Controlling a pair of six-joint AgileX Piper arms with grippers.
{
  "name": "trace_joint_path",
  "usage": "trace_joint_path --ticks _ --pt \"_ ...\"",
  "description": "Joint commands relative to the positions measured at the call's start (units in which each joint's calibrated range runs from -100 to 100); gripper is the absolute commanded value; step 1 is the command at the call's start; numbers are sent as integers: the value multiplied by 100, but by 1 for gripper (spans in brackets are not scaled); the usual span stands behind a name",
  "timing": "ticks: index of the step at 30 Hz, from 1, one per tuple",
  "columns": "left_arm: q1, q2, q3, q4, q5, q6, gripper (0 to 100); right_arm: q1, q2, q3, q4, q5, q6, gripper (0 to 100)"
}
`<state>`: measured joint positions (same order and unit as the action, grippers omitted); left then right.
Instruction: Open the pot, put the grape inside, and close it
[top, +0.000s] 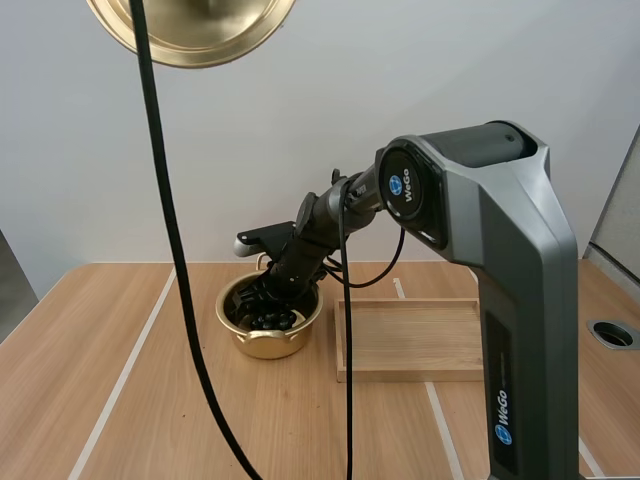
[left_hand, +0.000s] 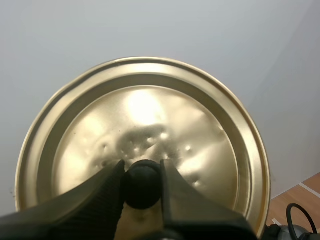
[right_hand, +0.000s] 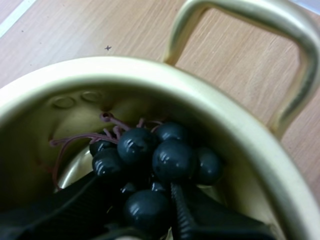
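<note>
Right gripper: the fingers grip the lower berries of the bunch of grapes between them, and the tips are lowered inside the pot (the reddish stem lies against the inner wall). The pot stands uncovered on the table, just beside the wooden tray on its left.

Left gripper: the fingers pinch the black knob of the gold lid. The lid is held high in the air, well apart from the pot.
</note>
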<state>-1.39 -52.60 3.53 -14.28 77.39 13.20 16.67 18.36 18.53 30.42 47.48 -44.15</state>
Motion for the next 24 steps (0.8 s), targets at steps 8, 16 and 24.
trace_joint_path --ticks 8,16,24 --pt "21 6 -32 -9 10 -9 0 -17 98 37 -332 -287 -96 100" --pt "21 6 -32 -9 10 -9 0 -9 57 37 -459 -228 -96 100" --pt "21 6 -32 -9 10 -9 0 -9 -295 -379 -419 375 -96 100"
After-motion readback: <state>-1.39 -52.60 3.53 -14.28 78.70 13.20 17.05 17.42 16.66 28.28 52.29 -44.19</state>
